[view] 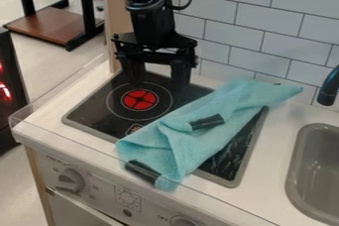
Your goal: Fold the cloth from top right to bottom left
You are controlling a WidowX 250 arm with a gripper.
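Well, the cloth [232, 102] lies on the sink [299, 145] side of the empty, spread gripper [158, 79].

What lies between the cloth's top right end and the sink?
A stretch of white counter separates the cloth from the sink there, in the camera view.

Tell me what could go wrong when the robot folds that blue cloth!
The open pincer hangs over the stove top, beside the cloth, so coming straight down it might bump the stove top and catch nothing. The cloth is already creased and bunched, so one pinch could grab several layers and make a lumpy fold. Its lower end lies near the front edge of the counter, so a big tug that way might drag it over.
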